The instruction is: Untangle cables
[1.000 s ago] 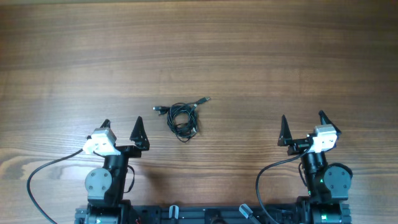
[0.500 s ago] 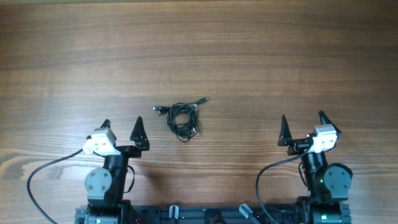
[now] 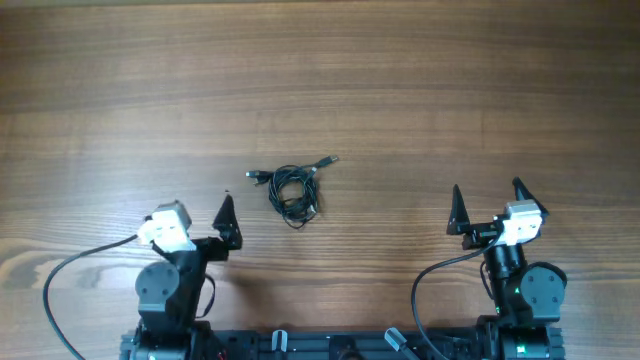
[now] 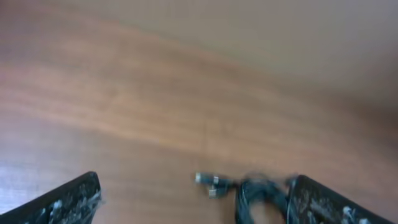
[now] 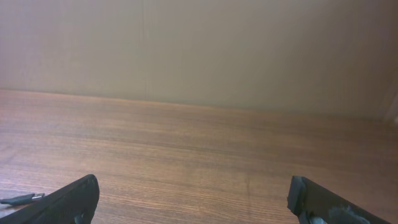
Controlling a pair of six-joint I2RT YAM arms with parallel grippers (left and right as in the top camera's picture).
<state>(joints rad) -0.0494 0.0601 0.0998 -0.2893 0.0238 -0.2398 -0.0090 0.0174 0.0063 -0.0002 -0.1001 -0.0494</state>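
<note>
A small tangle of thin black cables with silver plugs lies on the wooden table, near the middle. My left gripper is open and empty, just to the left and near side of the tangle. In the blurred left wrist view the tangle sits low, beside the right finger. My right gripper is open and empty, well to the right of the tangle. One plug end shows at the lower left of the right wrist view.
The arm bases and their black leads sit along the table's front edge. A plain beige wall stands beyond the table's far edge.
My left arm has shifted and turned a little. The tangle and the right arm have not moved.
</note>
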